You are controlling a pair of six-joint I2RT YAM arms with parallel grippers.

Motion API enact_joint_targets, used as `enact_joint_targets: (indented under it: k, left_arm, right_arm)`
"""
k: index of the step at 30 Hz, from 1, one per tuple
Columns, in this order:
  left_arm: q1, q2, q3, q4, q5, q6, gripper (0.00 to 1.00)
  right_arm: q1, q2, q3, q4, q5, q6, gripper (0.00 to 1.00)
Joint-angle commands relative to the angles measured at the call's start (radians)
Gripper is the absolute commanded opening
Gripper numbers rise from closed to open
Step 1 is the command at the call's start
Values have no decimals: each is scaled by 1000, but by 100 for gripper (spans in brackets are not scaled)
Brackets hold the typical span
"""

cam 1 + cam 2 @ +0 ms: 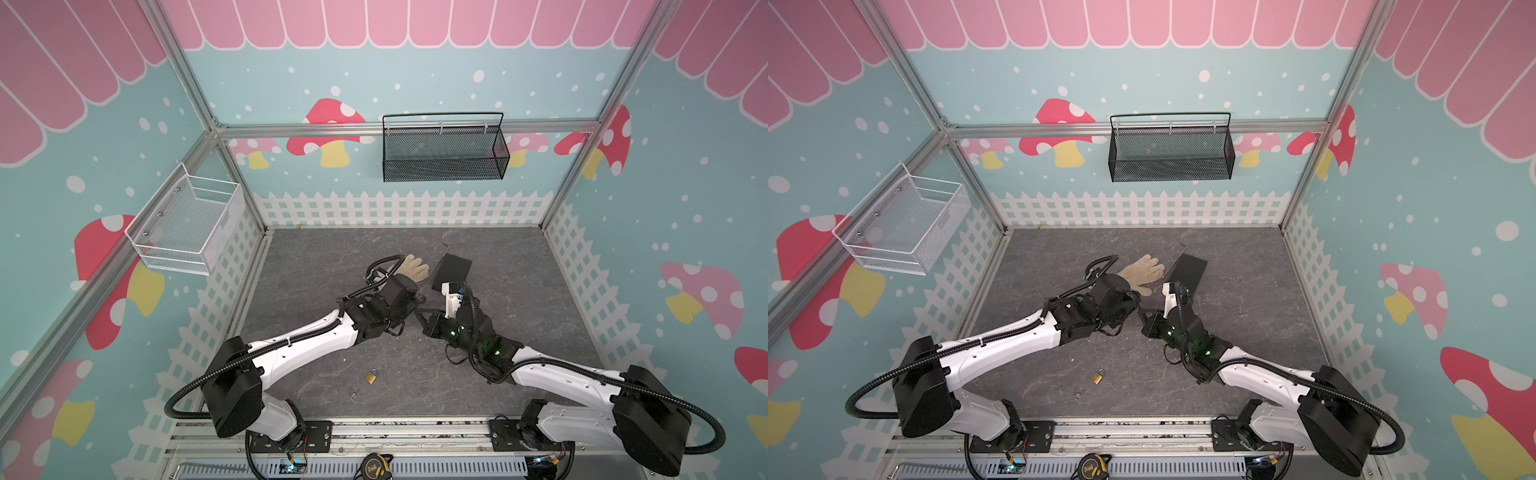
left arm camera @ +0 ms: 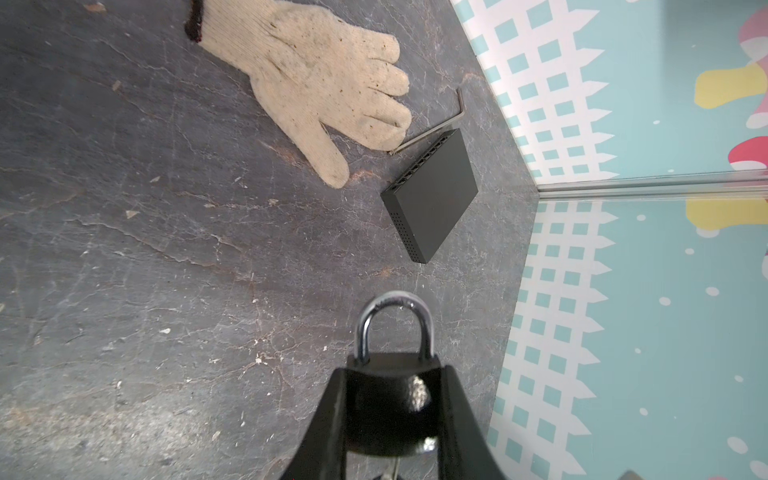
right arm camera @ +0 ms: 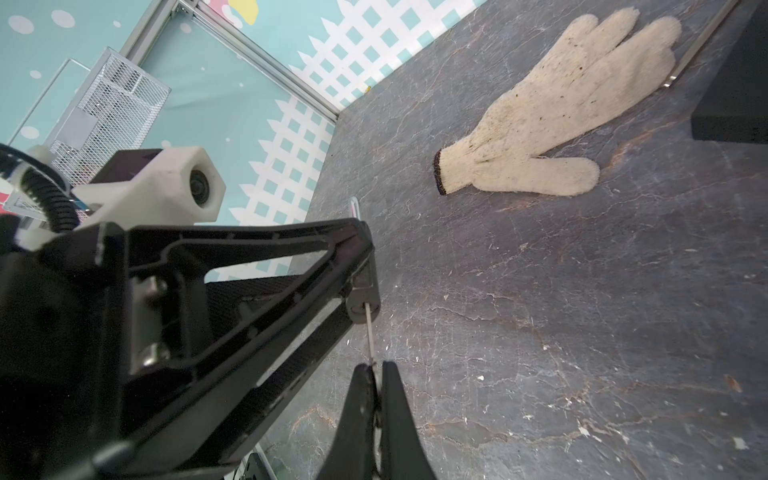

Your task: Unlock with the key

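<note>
A black padlock [image 2: 388, 399] with a silver shackle [image 2: 395, 316] sits between the fingers of my left gripper [image 2: 392, 374], which is shut on its body. Both shackle legs enter the body. In the right wrist view my right gripper [image 3: 376, 368] is shut on a thin silver key [image 3: 369, 332]. The key's blade reaches into the underside of the padlock [image 3: 365, 301]. In both top views the two grippers meet tip to tip above the middle of the table, left gripper [image 1: 415, 305] against right gripper [image 1: 420, 313]; the padlock and key are too small to make out there.
A beige work glove [image 1: 413, 266], a flat black box [image 1: 453, 272] and a hex key [image 1: 440, 255] lie just behind the grippers. A small brass padlock [image 1: 371, 377] and a wire ring [image 1: 353, 395] lie near the front. Mesh baskets hang on the back wall [image 1: 444, 149] and left wall [image 1: 187, 226].
</note>
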Motion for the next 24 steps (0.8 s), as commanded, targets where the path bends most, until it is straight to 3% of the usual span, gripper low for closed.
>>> enact_joint_targets:
  k: [1,24]
  left_arm:
    - [-11,-31,-13,41,30,-29,0]
    - [-31,-52,-27,2,-82,-14,0]
  right_arm:
    - [12,-7,25,-16,18,47,0]
    - [30,16,66,-47,2,145,0]
